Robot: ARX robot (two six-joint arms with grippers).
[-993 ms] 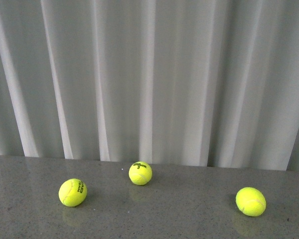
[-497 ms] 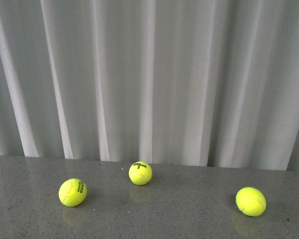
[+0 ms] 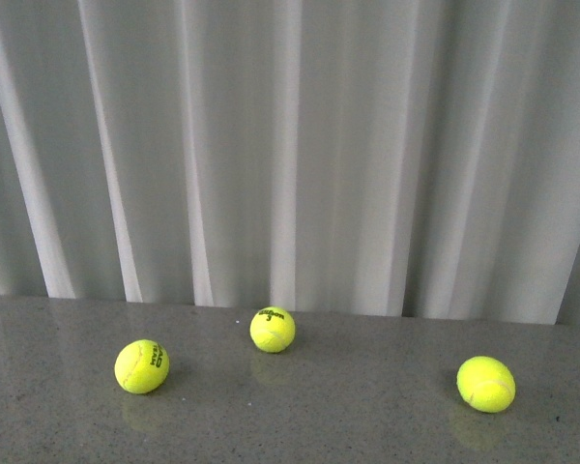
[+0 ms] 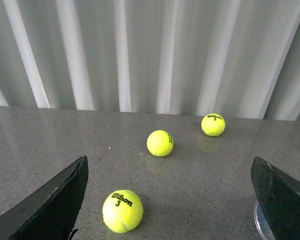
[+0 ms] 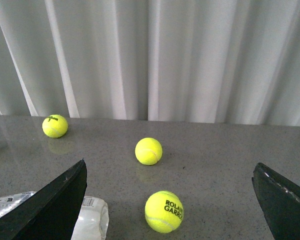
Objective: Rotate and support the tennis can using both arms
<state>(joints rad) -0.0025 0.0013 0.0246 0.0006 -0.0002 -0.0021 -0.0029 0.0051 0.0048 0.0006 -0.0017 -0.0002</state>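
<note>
Neither arm nor the tennis can shows in the front view. In the right wrist view a white labelled piece with a barcode, seemingly the tennis can, lies on the table beside one finger, mostly cut off by the frame edge. My right gripper is open and empty above the table. My left gripper is open and empty too. A clear curved rim peeks out by one left finger; I cannot tell what it belongs to.
Three yellow tennis balls lie on the grey table in the front view: left, middle, right. A Wilson ball lies between the left fingers, a Roland Garros ball between the right ones. White curtain behind.
The front view has shifted slightly, so the balls sit a little higher in the picture. Nothing on the table has moved.
</note>
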